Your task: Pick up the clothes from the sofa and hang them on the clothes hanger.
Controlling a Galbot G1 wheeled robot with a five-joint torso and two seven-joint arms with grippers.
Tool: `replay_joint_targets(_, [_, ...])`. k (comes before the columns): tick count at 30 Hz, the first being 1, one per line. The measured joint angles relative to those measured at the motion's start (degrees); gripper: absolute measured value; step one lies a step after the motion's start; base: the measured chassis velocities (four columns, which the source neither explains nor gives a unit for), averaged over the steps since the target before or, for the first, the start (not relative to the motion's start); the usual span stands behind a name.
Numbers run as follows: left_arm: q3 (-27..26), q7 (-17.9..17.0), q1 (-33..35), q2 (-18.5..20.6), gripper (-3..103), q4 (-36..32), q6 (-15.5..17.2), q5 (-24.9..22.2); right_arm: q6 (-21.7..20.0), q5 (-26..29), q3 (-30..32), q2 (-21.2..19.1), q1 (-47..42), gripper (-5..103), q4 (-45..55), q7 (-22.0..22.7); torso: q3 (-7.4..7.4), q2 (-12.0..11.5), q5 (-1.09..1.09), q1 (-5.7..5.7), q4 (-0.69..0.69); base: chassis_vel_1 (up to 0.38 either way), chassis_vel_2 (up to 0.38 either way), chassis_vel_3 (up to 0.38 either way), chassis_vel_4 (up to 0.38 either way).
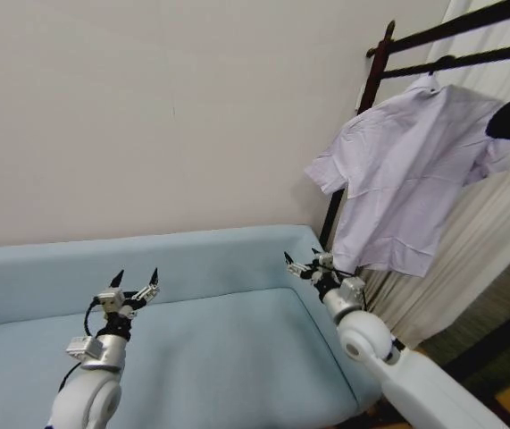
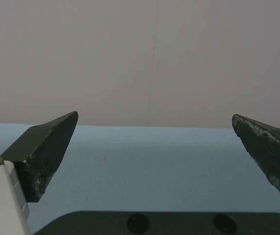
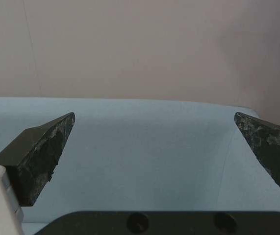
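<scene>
Hovering open-handed above the pale-blue fabric sofa (image 1: 228, 349), with the garment up on the rack.

Nearest the camera, the left gripper (image 1: 137, 277) and the right gripper (image 1: 302, 261) both stood spread wide over the seat cushion, pinching nothing, probably because the cloth they were meant to carry hung elsewhere. Beyond the right gripper, well apart and higher, the lilac short-sleeved cotton shirt (image 1: 411, 170) draped from the dark wooden clothes rack (image 1: 375, 76) beside the cream wall, so the hanging looked done.
</scene>
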Motion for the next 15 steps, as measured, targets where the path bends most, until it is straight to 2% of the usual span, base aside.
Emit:
replay_joint_targets(3, [0.19,0.54,1.44,-2.0,100,-0.18,-0.33,2.9,-0.02,-8.14,3.97,4.82,-5.66,100,0.96,-4.1,0.0,0.0,0.0,0.0,0.0,0.0,0.0,0.0,0.0])
replay_joint_targets(4, [0.19,0.54,1.44,-2.0,100,-0.18,-0.33,2.9,-0.02,-8.14,3.97,4.82,-5.66,100,0.96,-4.1,0.0,0.0,0.0,0.0,0.0,0.0,0.0,0.0,0.0])
replay_joint_targets(7, [-0.14,1.59,3.24,-3.82,100,-0.63,-1.05,6.43,0.22,-13.34,6.81,8.88,-9.88,100,1.46,-6.38,0.0,0.0,0.01,0.0,0.0,0.0,0.0,0.0,0.0])
replay_joint_targets(9, [0.17,2.24,4.73,-5.58,100,-1.53,-1.3,7.89,0.1,-14.06,8.13,11.73,-12.69,100,3.32,-7.2,0.01,0.0,0.01,0.0,0.0,0.0,0.0,0.0,0.0])
replay_joint_targets(11, [0.54,2.26,5.23,-6.25,100,-2.07,-1.14,8.09,-0.38,-13.98,8.34,12.65,-13.55,100,4.38,-7.21,0.0,0.0,-0.01,0.0,0.0,0.0,0.0,0.0,0.0])
replay_joint_targets(15, [2.84,1.73,8.4,-9.31,100,-6.21,2.57,10.18,-5.18,-13.49,8.94,16.0,-16.51,100,10.69,-5.72,0.0,0.0,-0.01,0.0,0.01,0.0,0.0,0.0,0.0])
